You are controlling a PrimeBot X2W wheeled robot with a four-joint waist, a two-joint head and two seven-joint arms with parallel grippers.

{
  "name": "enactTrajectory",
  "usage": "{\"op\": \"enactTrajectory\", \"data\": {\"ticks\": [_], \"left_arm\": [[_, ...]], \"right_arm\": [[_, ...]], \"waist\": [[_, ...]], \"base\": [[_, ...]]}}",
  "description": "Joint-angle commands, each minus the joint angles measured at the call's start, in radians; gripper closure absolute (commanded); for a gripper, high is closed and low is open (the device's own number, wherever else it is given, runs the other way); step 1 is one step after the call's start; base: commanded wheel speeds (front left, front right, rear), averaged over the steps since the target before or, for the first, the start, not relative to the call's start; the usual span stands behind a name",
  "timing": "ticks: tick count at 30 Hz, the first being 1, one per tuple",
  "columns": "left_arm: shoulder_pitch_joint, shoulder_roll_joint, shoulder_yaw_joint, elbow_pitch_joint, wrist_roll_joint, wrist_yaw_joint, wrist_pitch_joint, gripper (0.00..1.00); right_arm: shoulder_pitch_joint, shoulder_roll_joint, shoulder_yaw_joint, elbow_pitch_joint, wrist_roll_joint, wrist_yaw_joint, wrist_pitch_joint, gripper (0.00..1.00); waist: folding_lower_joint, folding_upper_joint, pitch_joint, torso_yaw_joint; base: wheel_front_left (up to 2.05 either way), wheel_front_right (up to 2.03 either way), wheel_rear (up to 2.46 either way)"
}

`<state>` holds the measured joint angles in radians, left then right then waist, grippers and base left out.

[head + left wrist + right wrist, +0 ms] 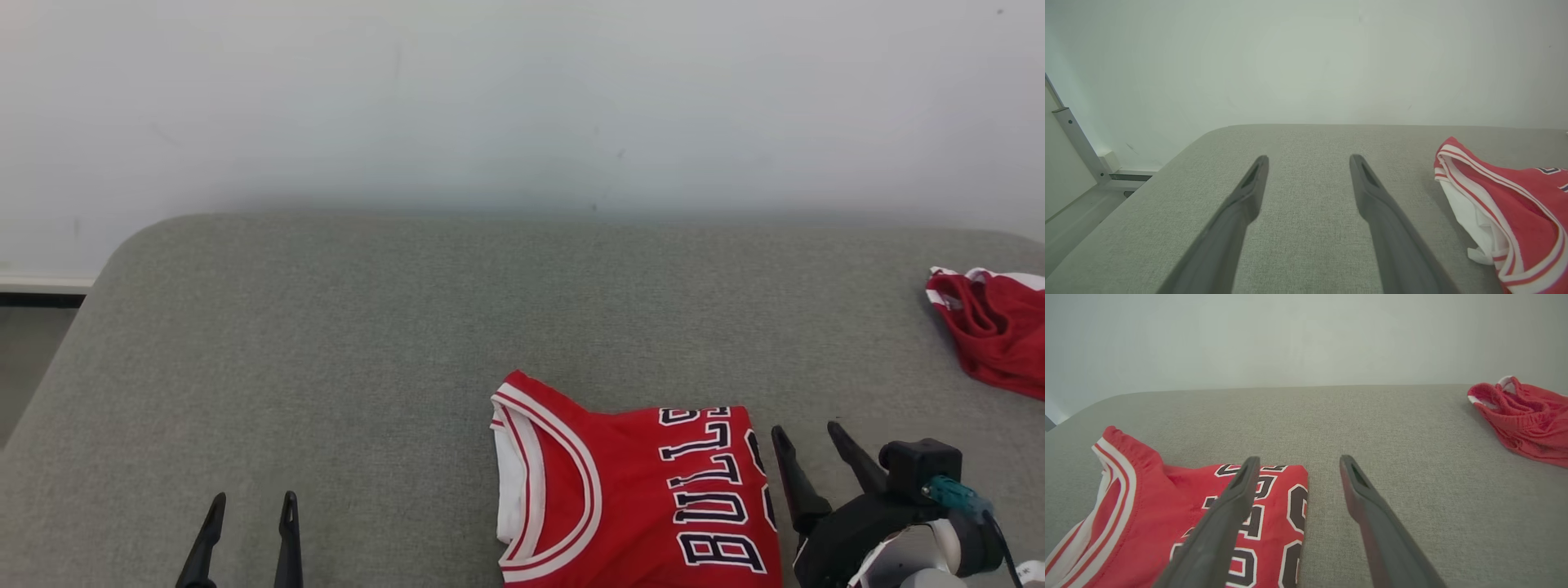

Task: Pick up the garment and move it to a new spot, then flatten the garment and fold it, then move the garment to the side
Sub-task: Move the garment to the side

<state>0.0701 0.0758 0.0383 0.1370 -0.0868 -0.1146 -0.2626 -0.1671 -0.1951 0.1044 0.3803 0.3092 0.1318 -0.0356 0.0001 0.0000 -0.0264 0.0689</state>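
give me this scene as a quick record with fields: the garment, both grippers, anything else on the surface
table: grey, padded, against a pale wall
jersey: red with white trim, looks folded, lying flat right of centre, near the robot
left gripper: open, empty, well apart from the jersey on its left
right gripper: open, empty, at the jersey's right edge
red cloth: crumpled, at the table's far right

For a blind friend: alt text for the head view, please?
A folded red Bulls jersey lies on a grey padded surface, the open right gripper beside it, the open left gripper apart. Crumpled red garment far right.
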Motion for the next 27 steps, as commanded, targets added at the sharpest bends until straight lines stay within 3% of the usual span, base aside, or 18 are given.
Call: {"op": "enactTrajectory", "data": {"ticks": [1,8,21,22,23,27], "left_arm": [[-0.013,-0.004,-0.002,0.003,0.003,-0.001,-0.003,0.0],[-0.03,-0.005,-0.005,0.015,0.0,-0.004,-0.003,0.0],[-0.061,-0.001,-0.01,0.027,0.007,-0.007,-0.003,0.0],[-0.061,-0.001,-0.009,0.027,0.007,-0.007,-0.003,0.0],[-0.061,-0.001,-0.008,0.028,0.007,-0.007,-0.003,0.0],[-0.059,-0.004,-0.003,0.03,0.004,-0.007,-0.003,0.0]], "right_arm": [[-0.011,0.0,0.001,0.023,0.011,-0.003,0.015,0.0],[-0.04,0.016,0.019,0.136,0.031,-0.003,0.07,0.0],[-0.105,0.056,0.047,0.368,0.05,-0.003,0.067,0.0],[-0.105,0.059,0.054,0.384,0.055,-0.003,0.069,0.62],[-0.105,0.064,0.056,0.402,0.067,-0.003,0.078,1.0],[-0.131,0.06,0.067,0.43,0.077,-0.003,0.063,1.0]], "waist": [[-0.0001,0.0,0.011,0.016],[-0.0001,0.0,0.039,0.041],[-0.0001,0.0,0.067,0.057],[-0.0001,0.0,0.067,0.057],[-0.0001,0.0,0.067,0.057],[-0.0001,0.0,0.07,0.053]], "base": [[0.0,0.0,0.0],[0.0,0.0,0.0],[0.0,0.0,0.0],[0.0,0.0,0.0],[0.0,0.0,0.0],[0.0,0.0,0.0]]}}
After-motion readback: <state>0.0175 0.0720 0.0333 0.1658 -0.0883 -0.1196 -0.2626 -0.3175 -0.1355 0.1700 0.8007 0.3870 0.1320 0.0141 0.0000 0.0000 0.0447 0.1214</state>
